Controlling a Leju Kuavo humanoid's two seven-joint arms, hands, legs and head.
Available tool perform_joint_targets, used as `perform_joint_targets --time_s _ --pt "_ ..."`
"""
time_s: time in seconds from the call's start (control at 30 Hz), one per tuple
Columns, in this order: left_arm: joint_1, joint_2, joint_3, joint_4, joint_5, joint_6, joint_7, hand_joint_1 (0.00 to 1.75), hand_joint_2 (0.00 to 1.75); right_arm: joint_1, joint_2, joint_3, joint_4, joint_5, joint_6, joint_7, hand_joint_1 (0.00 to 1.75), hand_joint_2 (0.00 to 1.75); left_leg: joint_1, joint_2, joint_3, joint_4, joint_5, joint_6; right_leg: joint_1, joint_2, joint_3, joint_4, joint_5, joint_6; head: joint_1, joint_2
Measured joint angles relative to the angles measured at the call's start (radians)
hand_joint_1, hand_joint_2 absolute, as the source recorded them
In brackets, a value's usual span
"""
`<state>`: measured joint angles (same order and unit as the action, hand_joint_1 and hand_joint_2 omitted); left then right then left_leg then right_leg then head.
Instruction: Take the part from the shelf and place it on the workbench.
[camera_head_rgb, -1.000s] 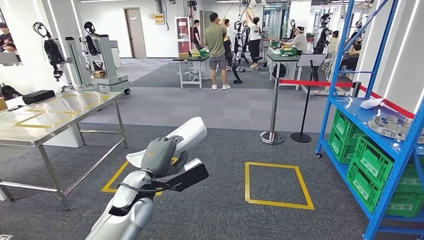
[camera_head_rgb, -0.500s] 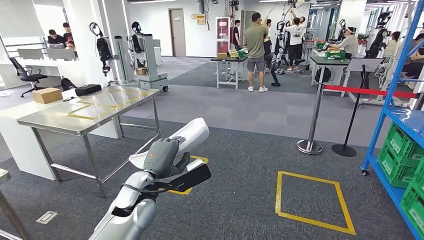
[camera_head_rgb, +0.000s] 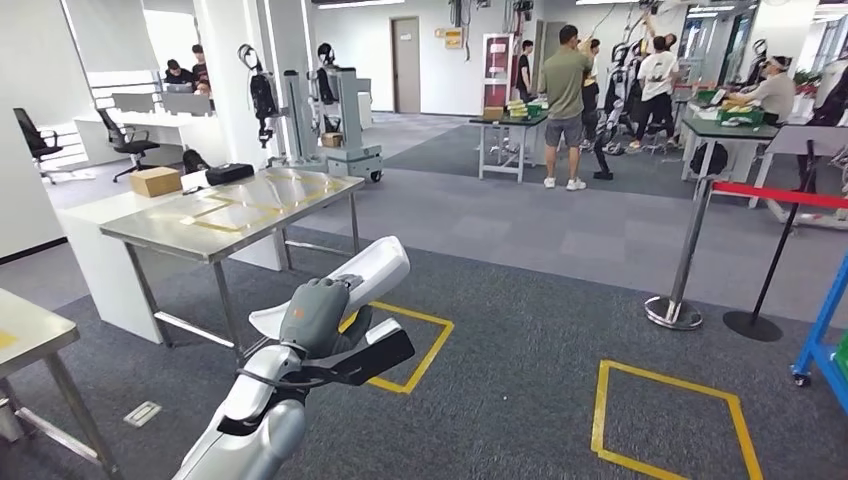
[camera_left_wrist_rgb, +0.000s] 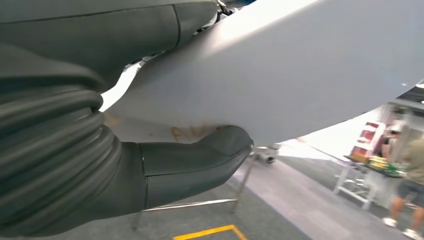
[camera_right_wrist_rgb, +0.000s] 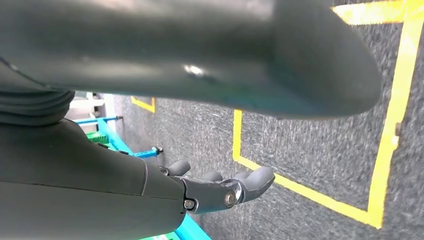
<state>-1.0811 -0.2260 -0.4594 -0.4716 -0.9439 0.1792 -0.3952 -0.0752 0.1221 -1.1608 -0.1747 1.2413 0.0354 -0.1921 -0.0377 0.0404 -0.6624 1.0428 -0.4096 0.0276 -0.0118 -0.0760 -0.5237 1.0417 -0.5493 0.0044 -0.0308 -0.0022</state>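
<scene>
My left hand (camera_head_rgb: 318, 318) grips a long white curved part (camera_head_rgb: 372, 272), carried level in front of me above the grey carpet. In the left wrist view the thumb (camera_left_wrist_rgb: 200, 160) presses against the part's white underside (camera_left_wrist_rgb: 300, 65). The workbench (camera_head_rgb: 300, 190), a steel table with yellow tape outlines on its top, stands ahead and to the left, well beyond the part. My right hand (camera_right_wrist_rgb: 220, 187) hangs over the carpet with its fingers apart and nothing in it.
A second steel table corner (camera_head_rgb: 25, 330) sits at the near left. Yellow floor squares (camera_head_rgb: 400, 345) (camera_head_rgb: 680, 420) mark the carpet. A stanchion (camera_head_rgb: 680, 260) with a red belt and a blue shelf leg (camera_head_rgb: 825, 320) stand right. People (camera_head_rgb: 565, 90) work at far tables.
The camera has swung left: the blue shelf has slid out at the right edge and the workbench has come nearer the centre. My left hand still holds the white part the same way.
</scene>
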Motion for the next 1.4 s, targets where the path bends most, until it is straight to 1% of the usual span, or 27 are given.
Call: perform_joint_targets --time_s 0.03,0.1,0.13,0.2,0.23,0.27,0.3,0.37,0.4,0.47,0.53,0.6,0.67,0.73,0.77,0.8,0.83,0.9,0.97,1.0,1.07,1.13,1.2,1.27,1.3,1.33,1.4 --pt "0.000 0.000 0.001 -0.001 0.000 0.000 0.000 1.75 1.75 -0.002 0.000 0.000 0.000 0.000 0.000 0.003 0.00 0.00 0.002 -0.010 0.005 -0.006 0.000 0.002 -0.002 -0.005 0.005 -0.002 -0.005 0.005 0.001 0.000" --pt "-0.004 -0.002 0.004 -0.003 0.001 -0.002 0.000 1.75 1.75 -0.006 0.001 0.000 0.000 0.000 0.000 0.011 0.00 0.00 0.009 -0.029 0.019 -0.021 0.000 0.009 -0.005 0.017 -0.005 0.029 -0.024 0.014 0.001 0.000" --pt "-0.006 -0.005 0.004 -0.004 0.001 -0.002 -0.001 1.75 1.75 -0.006 0.000 0.000 0.000 0.000 0.000 0.013 0.00 0.00 0.014 -0.038 0.026 -0.027 0.000 0.012 -0.007 0.038 -0.029 0.075 -0.043 0.018 0.002 0.000" --pt "-0.007 -0.012 0.005 -0.004 0.001 -0.005 0.002 1.75 1.75 -0.006 -0.002 0.000 0.000 0.000 0.000 0.012 0.00 0.00 0.016 -0.058 0.031 -0.027 -0.006 0.017 -0.008 0.065 -0.113 0.209 -0.084 0.025 0.004 0.000" --pt "-0.005 -0.014 0.005 -0.003 0.000 -0.007 0.005 1.75 1.75 -0.005 -0.004 0.000 0.000 0.000 0.000 0.012 0.00 0.00 0.017 -0.069 0.032 -0.025 -0.009 0.018 -0.009 0.069 -0.153 0.260 -0.090 0.029 0.005 0.000" --pt "-0.003 -0.015 0.005 -0.003 0.000 -0.008 0.010 1.75 1.75 -0.004 -0.004 0.000 0.000 0.000 0.001 0.011 0.00 0.00 0.019 -0.081 0.034 -0.023 -0.013 0.016 -0.010 0.070 -0.180 0.277 -0.075 0.031 0.005 0.000" --pt "-0.001 -0.016 0.005 -0.003 -0.001 -0.009 0.013 1.75 1.75 -0.004 -0.004 0.000 0.000 0.000 0.001 0.011 0.00 0.00 0.021 -0.094 0.036 -0.018 -0.018 0.012 -0.012 0.071 -0.187 0.256 -0.042 0.034 0.006 0.000" --pt "-0.002 -0.019 0.005 -0.004 -0.002 -0.009 0.016 1.75 1.75 -0.002 -0.005 0.000 0.000 0.000 0.002 0.011 0.00 0.00 0.029 -0.117 0.039 -0.005 -0.030 0.001 -0.020 0.093 -0.152 0.133 0.045 0.042 0.005 0.000" --pt "-0.002 -0.021 0.005 -0.004 -0.002 -0.009 0.016 1.75 1.75 -0.002 -0.005 0.000 0.000 0.000 0.002 0.009 0.00 0.00 0.031 -0.129 0.037 0.004 -0.037 -0.006 -0.024 0.112 -0.129 0.076 0.069 0.044 0.005 0.000" --pt "-0.003 -0.024 0.005 -0.004 -0.002 -0.009 0.017 1.75 1.75 -0.001 -0.005 0.001 0.001 0.000 0.003 0.000 0.00 0.00 0.032 -0.151 0.030 0.012 -0.042 -0.019 -0.025 0.135 -0.106 0.024 0.078 0.039 0.004 0.000" --pt "-0.002 -0.022 0.005 -0.004 -0.003 -0.009 0.018 1.75 1.75 -0.003 -0.004 0.001 0.001 0.000 0.004 -0.007 0.00 0.00 0.033 -0.165 0.026 0.008 -0.040 -0.031 -0.023 0.120 -0.101 0.019 0.077 0.023 0.004 0.000" --pt "-0.003 -0.018 0.006 -0.005 -0.003 -0.009 0.018 1.75 1.75 -0.004 -0.003 0.001 0.001 0.000 0.004 -0.007 0.00 0.00 0.031 -0.131 0.012 0.032 -0.055 -0.041 -0.023 0.101 -0.094 0.014 0.077 0.007 0.002 0.000" --pt "-0.004 -0.016 0.006 -0.005 -0.003 -0.009 0.018 1.75 1.75 -0.002 -0.003 0.001 0.001 0.000 0.004 -0.007 0.00 0.00 0.029 -0.073 -0.037 0.130 -0.102 -0.048 -0.021 0.081 -0.088 0.010 0.074 -0.004 0.000 0.000" --pt "-0.002 -0.016 0.006 -0.004 -0.004 -0.009 0.018 1.75 1.75 0.000 -0.003 0.001 0.001 0.000 0.004 -0.007 0.00 0.00 0.032 -0.051 -0.101 0.250 -0.145 -0.051 -0.018 0.058 -0.084 0.010 0.070 -0.010 0.000 0.000" --pt "-0.001 -0.016 0.006 -0.003 -0.005 -0.009 0.018 1.75 1.75 0.001 -0.003 0.001 0.001 0.001 0.004 -0.007 0.00 0.00 0.032 -0.048 -0.116 0.276 -0.145 -0.050 -0.017 0.047 -0.082 0.010 0.068 -0.011 0.000 0.000" --pt "0.000 -0.016 0.006 -0.002 -0.006 -0.009 0.020 1.75 1.75 0.000 -0.003 0.001 0.001 0.002 0.004 -0.007 0.00 0.00 0.032 -0.046 -0.114 0.267 -0.129 -0.047 -0.015 0.037 -0.079 0.010 0.065 -0.012 0.000 0.000" --pt "0.000 -0.015 0.006 -0.002 -0.007 -0.009 0.022 1.75 1.75 0.000 -0.003 0.001 0.001 0.003 0.004 -0.007 0.00 0.00 0.030 -0.040 -0.088 0.215 -0.095 -0.042 -0.013 0.026 -0.073 0.010 0.061 -0.011 0.000 0.000" --pt "-0.002 -0.015 0.006 -0.003 -0.009 -0.009 0.025 1.75 1.75 0.001 -0.002 0.001 0.001 0.005 0.004 -0.007 0.00 0.00 0.018 0.004 -0.017 0.078 -0.040 -0.023 -0.009 0.006 -0.062 0.009 0.053 -0.008 0.000 0.000" --pt "-0.005 -0.017 0.006 -0.004 -0.012 -0.008 0.026 1.75 1.75 0.000 -0.002 0.002 0.001 0.007 0.004 -0.008 0.00 0.00 0.004 0.038 0.021 0.005 -0.026 -0.008 -0.004 -0.015 -0.054 0.007 0.047 0.000 0.001 0.000" --pt "-0.006 -0.017 0.006 -0.004 -0.014 -0.008 0.027 1.75 1.75 0.000 -0.001 0.003 0.001 0.008 0.004 -0.009 0.00 0.00 0.000 0.035 0.024 0.001 -0.029 -0.005 -0.002 -0.028 -0.050 0.005 0.045 0.005 0.001 0.000" --pt "-0.006 -0.015 0.006 -0.005 -0.016 -0.008 0.028 1.75 1.75 -0.002 -0.001 0.005 0.001 0.009 0.004 -0.007 0.00 0.00 0.004 0.006 0.030 -0.011 -0.024 0.002 -0.003 -0.038 -0.041 0.004 0.038 0.015 0.002 0.000" --pt "-0.009 -0.016 0.007 -0.006 -0.018 -0.007 0.030 1.75 1.75 -0.003 -0.001 0.006 0.001 0.009 0.004 -0.001 0.00 0.00 0.013 -0.020 0.039 -0.023 -0.018 0.011 -0.007 0.009 -0.060 0.051 0.010 0.026 0.002 0.000" --pt "-0.008 -0.021 0.008 -0.005 -0.020 -0.007 0.030 1.75 1.75 -0.002 -0.003 0.007 0.000 0.009 0.004 0.002 0.00 0.00 0.018 -0.045 0.041 -0.025 -0.017 0.016 -0.010 0.060 -0.125 0.170 -0.038 0.034 0.003 0.000" --pt "-0.002 -0.022 0.008 -0.002 -0.021 -0.007 0.031 1.75 1.75 0.000 -0.005 0.007 0.000 0.009 0.004 0.003 0.00 0.00 0.018 -0.074 0.041 -0.023 -0.018 0.017 -0.010 0.069 -0.190 0.266 -0.056 0.038 0.003 0.000" --pt "0.001 -0.022 0.008 0.000 -0.021 -0.007 0.033 1.75 1.75 0.001 -0.005 0.007 0.001 0.009 0.004 0.004 0.00 0.00 0.019 -0.090 0.041 -0.020 -0.020 0.017 -0.011 0.070 -0.199 0.263 -0.037 0.038 0.003 0.000" --pt "0.002 -0.022 0.008 0.001 -0.021 -0.008 0.035 1.75 1.75 0.001 -0.006 0.007 0.001 0.009 0.004 0.004 0.00 0.00 0.020 -0.104 0.041 -0.016 -0.022 0.014 -0.012 0.073 -0.189 0.222 -0.001 0.039 0.003 0.000" --pt "0.002 -0.023 0.008 0.002 -0.021 -0.008 0.038 1.75 1.75 0.001 -0.006 0.007 0.001 0.009 0.006 0.004 0.00 0.00 0.022 -0.131 0.039 -0.007 -0.027 0.006 -0.018 0.109 -0.137 0.089 0.067 0.039 0.003 0.000"
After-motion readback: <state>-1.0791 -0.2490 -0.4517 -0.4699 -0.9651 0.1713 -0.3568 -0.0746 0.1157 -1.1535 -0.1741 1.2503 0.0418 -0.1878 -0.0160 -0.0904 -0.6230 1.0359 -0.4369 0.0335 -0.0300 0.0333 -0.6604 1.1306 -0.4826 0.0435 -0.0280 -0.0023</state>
